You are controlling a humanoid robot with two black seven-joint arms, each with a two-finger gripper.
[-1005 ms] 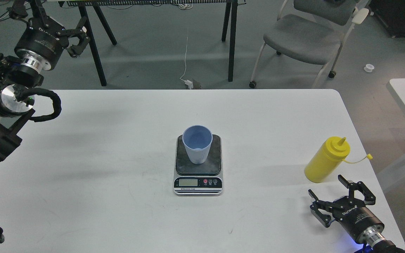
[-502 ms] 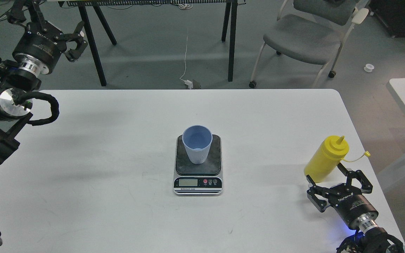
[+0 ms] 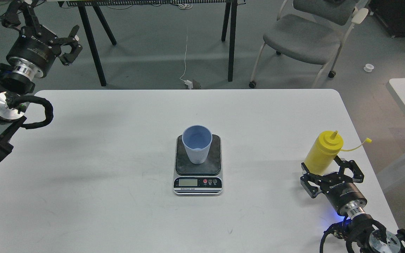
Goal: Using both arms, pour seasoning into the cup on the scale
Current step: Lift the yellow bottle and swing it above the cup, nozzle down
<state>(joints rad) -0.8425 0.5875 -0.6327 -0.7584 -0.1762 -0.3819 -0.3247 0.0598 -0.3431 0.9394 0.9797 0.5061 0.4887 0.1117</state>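
Yellow plastic squeeze bottle (image 3: 322,151) with pointed nozzle stands at the table's (image 3: 118,147) 4 o'clock corner, leaning slightly right, cap strap out toward 3 o'clock. Right gripper (image 3: 329,171) at its base, fingers spread wide either side, not closed on it. Light-blue ribbed plastic cup (image 3: 197,143) upright on the dark plate of the small digital scale (image 3: 198,174), table centre; its front label is unreadable. Left gripper (image 3: 40,21) raised at 10 o'clock, fingers apart, holding nothing.
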